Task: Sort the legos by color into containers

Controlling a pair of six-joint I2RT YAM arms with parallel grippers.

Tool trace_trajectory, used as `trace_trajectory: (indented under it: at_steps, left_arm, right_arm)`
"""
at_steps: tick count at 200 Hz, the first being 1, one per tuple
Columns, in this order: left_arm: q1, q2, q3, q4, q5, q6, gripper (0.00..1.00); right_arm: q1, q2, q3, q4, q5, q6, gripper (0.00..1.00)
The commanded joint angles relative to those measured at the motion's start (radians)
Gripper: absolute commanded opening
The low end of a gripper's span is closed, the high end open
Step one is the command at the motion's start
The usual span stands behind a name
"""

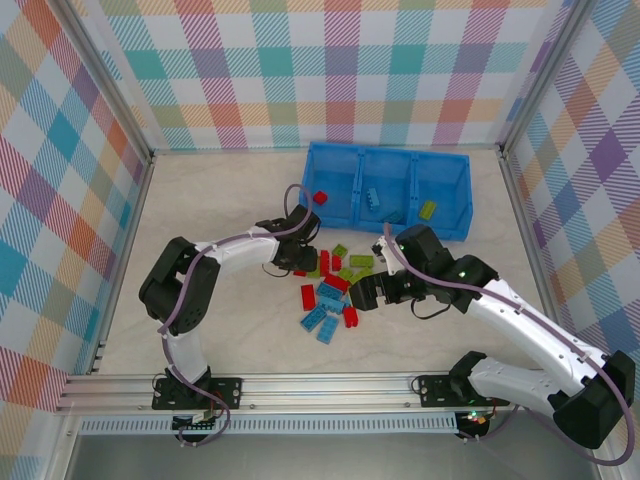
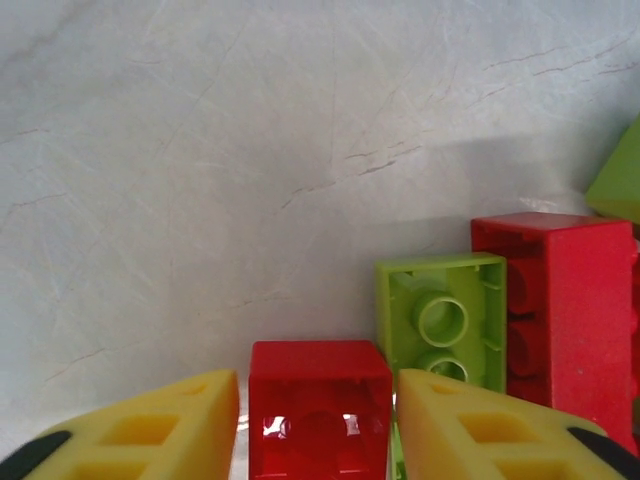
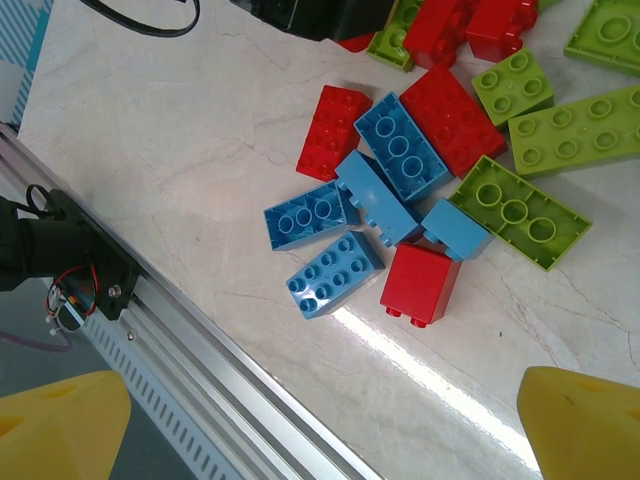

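The blue bin (image 1: pixel 455 185) stands at the back; its left compartment holds a red lego (image 1: pixel 320 197), the middle a light blue one (image 1: pixel 372 198), the right a lime one (image 1: pixel 428 209). Loose legos (image 1: pixel 330 290) lie piled mid-table. My left gripper (image 1: pixel 300 264) is low at the pile's left edge. Its yellow fingers (image 2: pixel 150 430) closely flank a red brick (image 2: pixel 320 400) lying on the table, with thin gaps on both sides. My right gripper (image 3: pixel 320 430) hovers wide open over bare table, just short of a blue brick (image 3: pixel 335 273) and a red cube (image 3: pixel 420 283).
An upturned lime brick (image 2: pixel 440 320) and a longer red brick (image 2: pixel 560 310) sit right of the flanked brick. The aluminium rail (image 3: pixel 200 340) runs along the table's near edge. Checked walls enclose the table on three sides.
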Motion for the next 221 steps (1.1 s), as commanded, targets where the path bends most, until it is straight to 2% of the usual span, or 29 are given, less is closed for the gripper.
trace_trajectory:
  at_steps: [1,56,83,98,139,166,197,221]
  left_arm:
    - [0.006,-0.009,-0.027,0.001,-0.029,0.007,0.39]
    - [0.007,-0.009,-0.055,0.009,-0.033,0.006,0.41]
    - [0.008,-0.032,-0.063,0.009,-0.048,0.007,0.32]
    - [0.008,-0.079,-0.063,0.012,-0.055,0.006,0.31]
    - [0.008,-0.184,0.074,0.011,-0.052,0.021,0.3]
    - [0.008,-0.083,0.273,0.037,-0.089,0.058,0.31]
    - [0.022,0.119,0.507,0.051,-0.176,0.105,0.31]
    - [0.05,0.269,0.676,0.024,-0.161,0.103,0.31]
  right_arm:
    - [0.006,-0.002,-0.007,0.012,0.011,0.017,1.0]
    - [0.005,0.004,-0.001,0.008,0.012,0.024,1.0]
    - [0.005,0.008,0.0,-0.002,0.012,0.035,1.0]
    - [0.005,0.003,0.0,0.0,0.025,0.046,1.0]
    - [0.005,-0.032,-0.001,0.035,0.093,0.06,1.0]
    - [0.005,-0.051,0.002,0.046,0.13,0.068,1.0]
    - [0.006,-0.089,-0.006,0.041,0.142,0.09,1.0]
    - [0.005,-0.121,-0.013,0.025,0.148,0.098,1.0]
